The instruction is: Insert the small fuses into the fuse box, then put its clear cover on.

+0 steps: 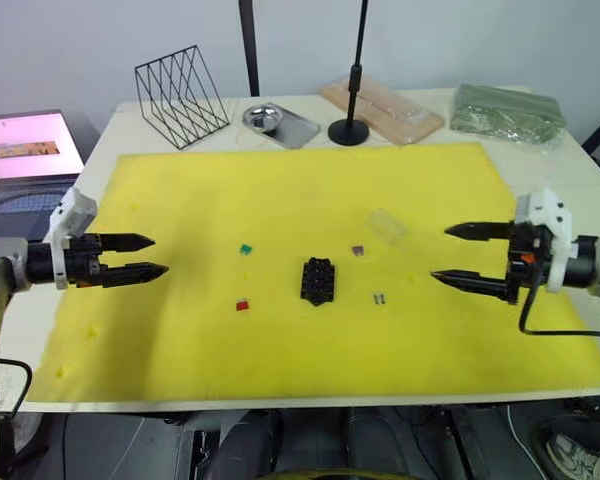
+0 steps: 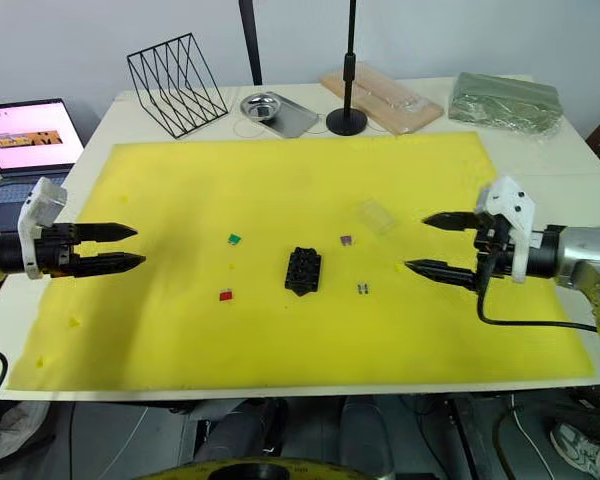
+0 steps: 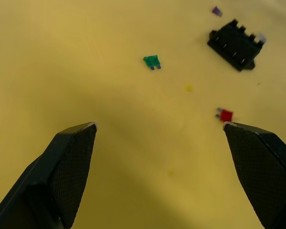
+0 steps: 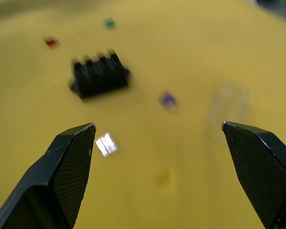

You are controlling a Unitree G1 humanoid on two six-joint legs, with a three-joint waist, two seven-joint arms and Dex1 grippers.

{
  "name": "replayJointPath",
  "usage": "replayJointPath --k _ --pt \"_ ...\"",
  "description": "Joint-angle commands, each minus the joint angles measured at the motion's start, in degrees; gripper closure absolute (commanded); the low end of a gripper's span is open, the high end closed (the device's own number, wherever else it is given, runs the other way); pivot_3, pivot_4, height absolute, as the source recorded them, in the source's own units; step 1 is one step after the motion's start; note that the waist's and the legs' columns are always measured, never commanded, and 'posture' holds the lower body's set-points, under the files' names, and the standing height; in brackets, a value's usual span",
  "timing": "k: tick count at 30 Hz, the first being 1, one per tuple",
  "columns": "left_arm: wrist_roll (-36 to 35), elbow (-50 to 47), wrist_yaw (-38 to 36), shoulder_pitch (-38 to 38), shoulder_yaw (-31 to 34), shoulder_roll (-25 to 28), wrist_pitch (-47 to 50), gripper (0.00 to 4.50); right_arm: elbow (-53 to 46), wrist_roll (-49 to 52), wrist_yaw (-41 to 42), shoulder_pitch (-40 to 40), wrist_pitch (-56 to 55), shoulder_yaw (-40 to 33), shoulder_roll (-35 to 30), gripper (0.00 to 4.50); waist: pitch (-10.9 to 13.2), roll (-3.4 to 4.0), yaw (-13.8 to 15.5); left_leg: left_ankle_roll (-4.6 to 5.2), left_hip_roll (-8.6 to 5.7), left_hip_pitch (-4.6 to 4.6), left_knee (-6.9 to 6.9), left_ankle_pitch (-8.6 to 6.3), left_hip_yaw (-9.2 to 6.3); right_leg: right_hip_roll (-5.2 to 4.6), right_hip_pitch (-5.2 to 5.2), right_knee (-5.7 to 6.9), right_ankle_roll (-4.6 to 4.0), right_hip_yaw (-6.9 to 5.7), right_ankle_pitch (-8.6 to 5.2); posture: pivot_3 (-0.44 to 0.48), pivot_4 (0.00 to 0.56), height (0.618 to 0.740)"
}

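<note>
Both our pincers, left gripper (image 1: 153,256) and right gripper (image 1: 447,254), hover spread wide and empty over opposite sides of the yellow mat (image 1: 280,190). We see the fuse box (image 1: 318,280) mid-mat with open room around it, the green fuse (image 1: 246,249), red fuse (image 1: 242,305), purple fuse (image 1: 358,250) and greyish fuse (image 1: 379,298) lying loose nearby, and the clear cover (image 1: 385,226) beyond the purple one

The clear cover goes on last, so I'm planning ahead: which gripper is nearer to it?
Right. The clear cover lies right of the fuse box, near the open right gripper. The open left gripper hovers beyond the box, at the mat's far left.
</note>
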Motion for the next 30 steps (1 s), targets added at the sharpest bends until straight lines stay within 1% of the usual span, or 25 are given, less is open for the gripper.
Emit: replayJointPath --k 1,5,7,9,12,13,16,19,24,30 --pt "-6.4 -3.3 1.3 -1.9 2.9 2.2 12.6 0.0 -7.0 0.9 -3.3 -1.2 -1.6 0.8 1.8 0.0 0.0 -0.07 0.0 -0.02 0.0 0.0 0.0 -0.01 -0.01 0.01 0.0 0.0 0.0 0.0 0.0 0.0 0.15 0.74" --pt "-15.7 -5.9 2.8 -2.2 4.8 3.2 32.0 0.0 -13.0 -0.9 -2.4 1.2 -5.5 3.5 1.3 0.0 0.2 -0.25 0.1 -0.09 0.01 -0.01 0.02 -0.06 -0.04 0.07 -0.02 -0.01 0.0 0.0 0.0 0.0 0.15 0.74" --pt "-19.2 -6.5 5.5 -3.1 6.4 1.7 42.6 0.0 -15.7 -1.3 -2.9 0.9 -6.7 5.5 1.9 0.0 0.2 -0.24 0.0 -0.1 0.03 0.01 0.02 -0.07 -0.03 0.08 -0.02 -0.01 0.0 0.02 0.0 0.0 0.15 0.74" --pt "-22.8 -5.6 8.2 -3.8 6.8 0.8 47.0 0.0 -16.5 -1.6 -3.7 0.0 -7.1 7.2 2.4 0.0 0.2 -0.24 0.0 -0.1 0.06 0.04 0.03 -0.07 -0.01 0.13 -0.02 0.03 -0.01 0.04 0.0 0.0 0.15 0.74" --pt "-28.6 -6.5 13.0 -1.3 6.0 -1.1 47.3 0.0 -16.9 -1.6 -4.9 -0.9 -6.5 9.9 3.4 0.0 0.2 -0.26 -0.1 -0.13 0.16 0.06 0.03 -0.08 0.01 0.21 -0.02 0.02 -0.07 0.05 0.04 0.0 0.15 0.74" --pt "-29.3 -7.4 15.0 -0.8 6.7 -2.5 47.3 0.0 -17.0 -2.0 -4.7 -0.9 -6.7 10.6 3.2 0.0 0.2 -0.25 0.0 -0.15 0.17 0.06 0.03 -0.09 0.02 0.21 -0.03 0.01 -0.1 0.08 0.05 0.0 0.15 0.74" --pt "-35.6 -6.9 22.7 2.0 7.5 -6.8 47.3 0.0 -17.4 -3.7 -4.6 -1.4 -8.5 12.7 3.2 0.0 0.2 -0.28 0.1 -0.19 0.18 0.05 0.03 -0.11 0.06 0.21 -0.05 0.0 -0.11 0.14 0.05 0.0 0.15 0.74" --pt "-40.9 -9.0 29.7 5.5 9.2 -10.3 47.3 0.0 -17.5 -3.8 -5.3 -2.3 -8.5 13.2 3.4 0.0 0.2 -0.33 0.1 -0.21 0.19 0.04 0.04 -0.12 0.1 0.21 -0.08 -0.03 -0.13 0.18 0.06 0.0 0.15 0.74" --pt "-46.4 -8.0 41.7 7.5 13.6 -16.7 47.3 0.0 -17.3 -3.4 -5.8 -2.2 -8.1 12.8 3.1 0.0 0.2 -0.33 0.4 -0.23 0.26 0.05 0.05 -0.12 0.13 0.25 -0.08 -0.04 -0.18 0.19 0.09 0.0 0.15 0.74" --pt "-51.7 -8.0 52.5 9.5 14.7 -23.1 47.3 0.0 -17.2 -2.7 -6.5 -3.4 -6.9 12.6 2.8 0.0 0.2 -0.33 1.3 -0.23 0.27 0.05 0.09 -0.13 0.22 0.24 -0.07 -0.06 -0.18 0.23 0.1 0.0 0.15 0.74"
